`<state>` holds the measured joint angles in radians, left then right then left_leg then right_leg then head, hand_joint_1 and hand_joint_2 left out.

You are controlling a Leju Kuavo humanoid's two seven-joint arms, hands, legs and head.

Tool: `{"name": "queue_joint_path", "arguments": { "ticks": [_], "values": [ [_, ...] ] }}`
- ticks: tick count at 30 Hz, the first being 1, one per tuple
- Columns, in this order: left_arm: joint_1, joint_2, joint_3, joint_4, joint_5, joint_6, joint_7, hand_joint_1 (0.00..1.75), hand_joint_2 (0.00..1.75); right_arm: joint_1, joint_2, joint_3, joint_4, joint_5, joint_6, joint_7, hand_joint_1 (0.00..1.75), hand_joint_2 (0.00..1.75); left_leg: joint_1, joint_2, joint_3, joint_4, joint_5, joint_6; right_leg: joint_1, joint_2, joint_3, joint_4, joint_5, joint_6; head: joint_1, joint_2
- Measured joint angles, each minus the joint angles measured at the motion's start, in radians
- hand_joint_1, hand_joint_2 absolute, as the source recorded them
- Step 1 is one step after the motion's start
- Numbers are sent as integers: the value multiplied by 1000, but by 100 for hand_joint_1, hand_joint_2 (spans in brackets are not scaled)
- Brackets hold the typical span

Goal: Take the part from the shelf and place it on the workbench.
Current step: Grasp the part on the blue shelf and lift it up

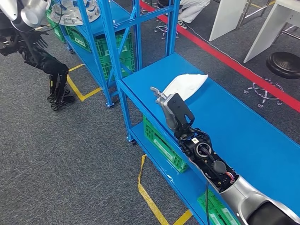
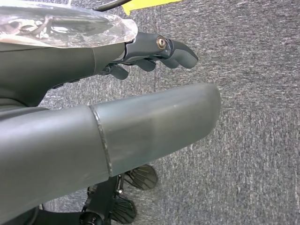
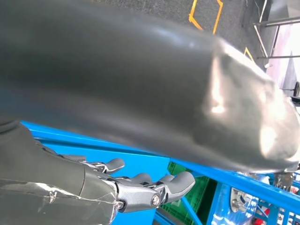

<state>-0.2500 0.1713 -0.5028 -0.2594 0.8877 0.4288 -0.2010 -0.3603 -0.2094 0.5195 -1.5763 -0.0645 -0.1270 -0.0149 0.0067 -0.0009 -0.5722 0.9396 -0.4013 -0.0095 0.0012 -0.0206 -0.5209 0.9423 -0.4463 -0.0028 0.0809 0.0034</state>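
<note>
One white part (image 1: 185, 85) lies flat on the blue counter (image 1: 247, 136), just beyond the right robot hand (image 1: 166, 104), whose fingers are apart w/ nothing in them; placing looks done, only pulling back left. Part: pale, smooth, tapered. Left robot hand (image 1: 58, 89) hangs empty, fingers loose.

The right robot hand (image 1: 166, 105) covers the near edge of the white part (image 1: 185, 85); in the right wrist view its thumb (image 3: 212, 93) blurs; the shelf (image 1: 106, 28) is cut off at the bottom edge
</note>
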Motion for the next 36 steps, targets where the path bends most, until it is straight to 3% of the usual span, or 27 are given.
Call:
{"name": "queue_joint_path", "arguments": {
  "ticks": [16, 20, 23, 25, 27, 28, 29, 30, 31, 33, 34, 36],
  "values": [
    [0, 0, 0, 0, 0, 0, 0, 0, 0, 0, 0, 0, -1, 0, 0, 0, 0, 0, 0, 0, 0, 0, 0, 0, 0, 0, 0, 0, 0, 0, 0, 0],
    [0, 2, 0, 0, 0, 0, 0, 0, 0, 0, 0, 0, -1, 0, 0, 1, 0, 0, -7, 0, -3, 6, -5, 9, -5, -1, 1, -3, 1, 8, -1, 0],
    [0, 2, 0, 0, 0, 0, 0, 0, 0, 0, -1, 0, -8, 0, 1, 3, 0, 0, -2, 0, 6, -7, -2, 17, -4, 0, -1, 3, -7, 15, -1, 0],
    [-2, 1, 0, 0, 1, 0, 0, 0, 0, -2, -2, -1, -12, 1, 2, 5, 0, 0, 5, 1, 19, -20, 1, 23, -4, 8, -33, 73, -45, 20, 3, 0],
    [-5, 0, 0, 0, 1, 0, -1, 0, 0, 0, -2, 0, -12, 1, 2, 7, 0, 0, 6, 2, 24, -21, 0, 25, -9, 16, -106, 219, -107, 23, 7, 0],
    [-6, -2, 0, 0, 1, -1, -1, 0, 0, 3, -3, 0, -13, 2, 3, 9, 0, 0, 6, 0, 25, -21, -2, 25, -11, 17, -142, 285, -126, 25, 8, 0],
    [-7, -3, 0, 0, 1, -2, -1, 0, 0, 7, -3, 0, -13, 2, 3, 11, 0, 0, 7, -2, 27, -20, -4, 24, -15, 17, -164, 319, -127, 28, 9, 0],
    [-7, -4, 0, 0, 0, -3, -1, 0, 0, 9, -4, -1, -13, 2, 2, 12, 0, 0, 9, -4, 29, -19, -7, 21, -19, 17, -166, 311, -107, 30, 10, 0],
    [-7, -5, 0, 0, -2, -5, -1, 0, 0, 10, -5, -1, -14, 2, 0, 14, 0, 0, 12, -7, 33, -17, -11, 15, -23, 17, -147, 261, -70, 33, 12, 0],
    [-12, -5, 0, 0, -7, -11, -1, 0, 0, 11, -6, -1, -16, 5, -6, 17, 0, 0, 16, -11, 38, -8, -22, 1, -30, 19, -84, 114, 2, 40, 14, 0],
    [-16, -5, 0, 0, -10, -13, 0, 0, 0, 11, -6, -2, -19, 6, -9, 20, 0, 0, 16, -13, 37, -3, -26, -7, -31, 22, -59, 63, 18, 40, 14, 0],
    [-24, -5, 0, 0, -12, -14, 2, 0, 0, 14, -7, -2, -22, 8, -12, 23, 0, 0, 16, -16, 32, 2, -28, -21, -26, 28, -42, 34, 15, 30, 12, 0]
  ]
}}
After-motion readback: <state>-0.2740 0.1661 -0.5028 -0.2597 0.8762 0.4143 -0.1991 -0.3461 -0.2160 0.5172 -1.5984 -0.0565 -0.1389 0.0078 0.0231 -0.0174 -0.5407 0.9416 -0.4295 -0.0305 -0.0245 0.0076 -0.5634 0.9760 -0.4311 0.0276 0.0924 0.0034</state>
